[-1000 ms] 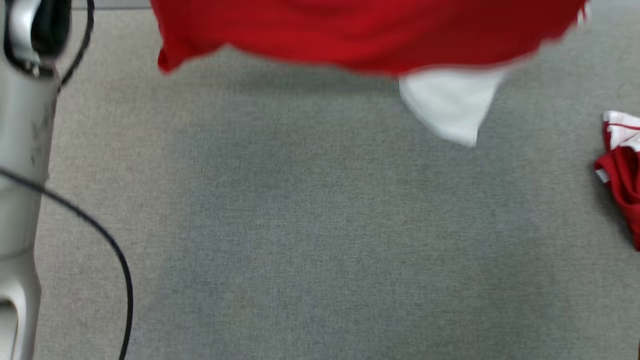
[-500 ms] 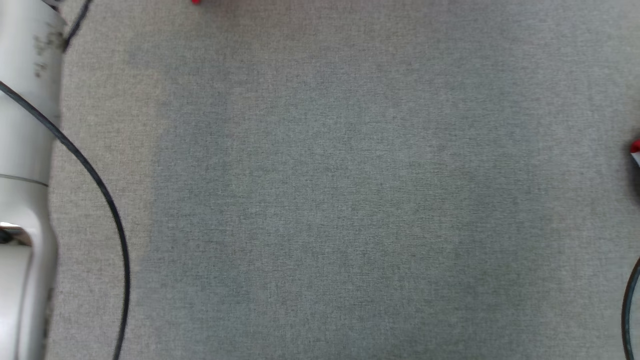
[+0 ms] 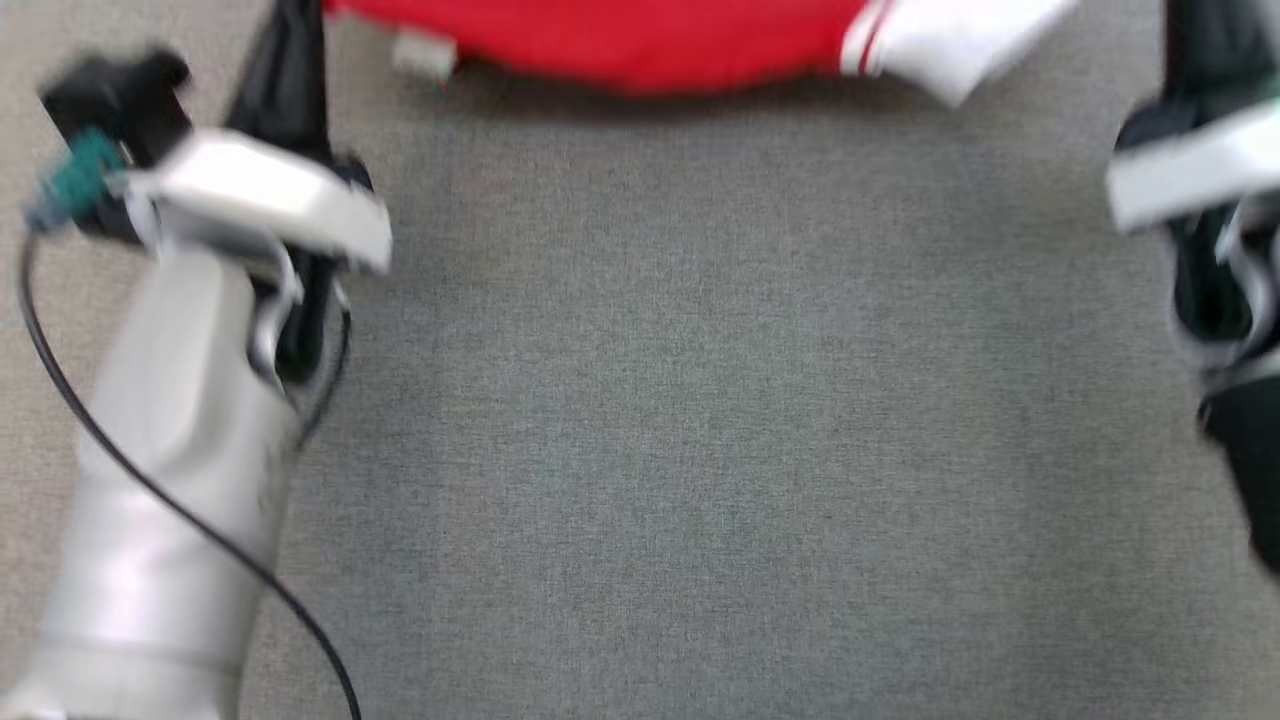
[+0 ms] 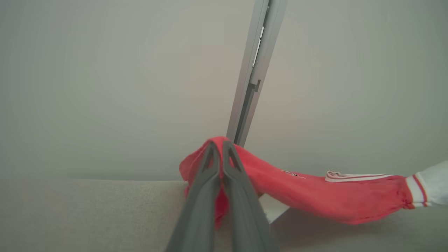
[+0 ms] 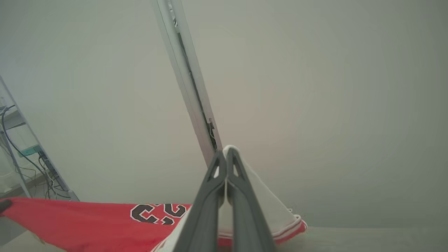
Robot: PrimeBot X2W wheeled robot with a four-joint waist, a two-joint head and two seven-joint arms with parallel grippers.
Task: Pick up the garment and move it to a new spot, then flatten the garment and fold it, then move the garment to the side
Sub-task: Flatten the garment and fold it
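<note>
Garment (image 3: 620,40): a red jersey with white sleeves, stretched sideways across the far edge of the grey cloth-covered desk (image 3: 700,450), seen at the top of the head view with a dark shadow just beneath it. The left gripper (image 4: 219,143) has its jaws pressed fully together on a bunched fold of the red cloth; from that fold the fabric runs off to one side and sags toward the desk. Along this run lie a strip of red-and-white striped trim (image 4: 353,176) and, at the far end, a white sleeve (image 4: 432,183) with a red-striped seam. The right gripper (image 5: 225,152) likewise has its jaws fully closed, pinching the white cloth of that same sleeve (image 5: 266,203), which drapes down from the fingertips to a red-and-white striped cuff. Beside this sleeve the red body carries black digits (image 5: 157,212) outlined in white. Whether the lower edge of the jersey rests on the desk or hangs just above it cannot be told. Both arms are blurred in the head view, one at each side of the desk; a black cable (image 3: 150,480) loops across the pale left forearm (image 3: 170,480). A grey metal post (image 4: 255,70) stands against the plain wall behind the desk.
</note>
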